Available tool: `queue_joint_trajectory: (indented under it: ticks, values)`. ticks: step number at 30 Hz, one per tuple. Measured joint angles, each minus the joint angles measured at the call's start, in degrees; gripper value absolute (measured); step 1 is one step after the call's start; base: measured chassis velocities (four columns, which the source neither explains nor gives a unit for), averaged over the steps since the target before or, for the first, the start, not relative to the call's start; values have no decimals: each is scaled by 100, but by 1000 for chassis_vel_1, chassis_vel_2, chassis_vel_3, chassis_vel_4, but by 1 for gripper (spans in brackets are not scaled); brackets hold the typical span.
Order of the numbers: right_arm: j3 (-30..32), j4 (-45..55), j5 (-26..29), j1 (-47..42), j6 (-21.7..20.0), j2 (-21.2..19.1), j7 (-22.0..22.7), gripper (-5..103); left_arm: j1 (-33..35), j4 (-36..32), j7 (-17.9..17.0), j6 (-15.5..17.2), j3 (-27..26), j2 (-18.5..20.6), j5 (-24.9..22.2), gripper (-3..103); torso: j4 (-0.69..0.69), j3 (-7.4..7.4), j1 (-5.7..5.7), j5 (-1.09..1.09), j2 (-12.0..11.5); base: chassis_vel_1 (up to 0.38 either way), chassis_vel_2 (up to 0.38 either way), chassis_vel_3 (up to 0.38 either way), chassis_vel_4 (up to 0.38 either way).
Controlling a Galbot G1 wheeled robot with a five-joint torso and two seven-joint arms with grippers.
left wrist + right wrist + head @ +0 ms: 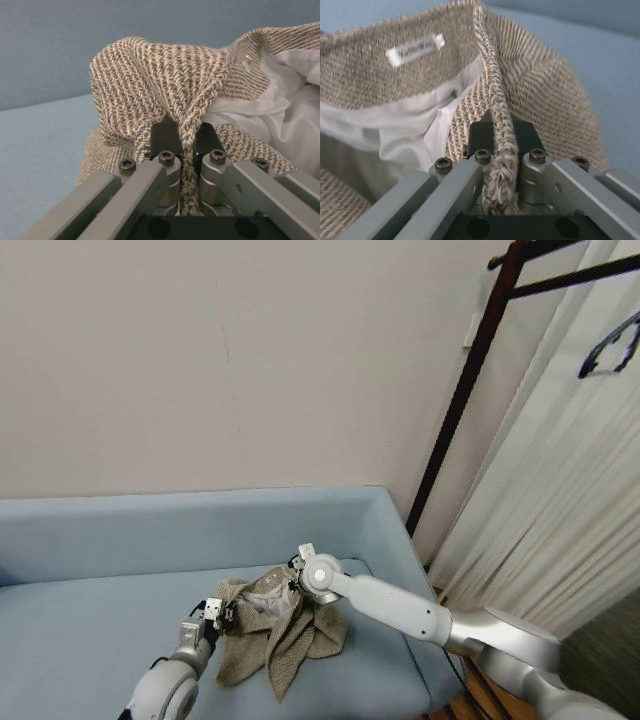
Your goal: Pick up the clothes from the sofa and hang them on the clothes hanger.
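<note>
Left gripper [187, 145] and right gripper [502, 137] are each clamped on a braided edge of the tweed jacket [290, 638], which lies bunched near the sofa's [90, 640] right end; grasp secured, lifting and hanging on the clothes rack [468, 375] outstanding.

Readable text: none.
Neck label [415, 49]: white tag inside the tweed jacket [540, 85]; you cannot read its blurred print.

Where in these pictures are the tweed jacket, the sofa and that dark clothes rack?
jacket [295, 645]: head view, on its woven front panel.
sofa [90, 630]: head view, on the bare blue seat.
clothes rack [459, 405]: head view, on its slanting dark pole.
</note>
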Motion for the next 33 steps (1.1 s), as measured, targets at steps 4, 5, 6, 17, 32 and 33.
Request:
queue_joint_trajectory:
  ticks: [4, 5, 6, 17, 32, 33]
  values:
    - [229, 415, -688, -32, 61, -164, -121, 1, -56, -172, -40, -28, -222, 258, -239, 2, -1, 0, 0, -1, 0, 0, 0, 0, 0]
    - [342, 603, -939, -32, 105, -236, -213, 1, -89, -281, -51, -30, -360, 449, -397, 2, -1, 0, 0, 0, 0, 0, 0, 0, 0]
    - [342, 603, -939, -32, 105, -236, -213, 1, -89, -281, -51, -30, -360, 449, -397, 2, -1, 0, 0, 0, 0, 0, 0, 0, 0]
    - [1285, 1745, -1836, 417, 140, -1135, -1208, 1, -672, -1132, -761, -57, -1046, 1857, -1867, 2, -1, 0, 0, 0, 1, 0, 0, 0, 0]
    - [2969, 2608, -1179, 1241, -80, -2757, -3130, 1, -825, -2248, -1063, 809, -3781, 3028, -4656, 2, 1, -1, 0, 2, 1, 0, 0, 0, 0]
    - [3065, 2645, -1149, 1203, -80, -2851, -3189, 1, -829, -2249, -1046, 849, -3878, 3073, -4734, 2, -1, -2, 0, 1, 1, 0, 0, 0, 0]
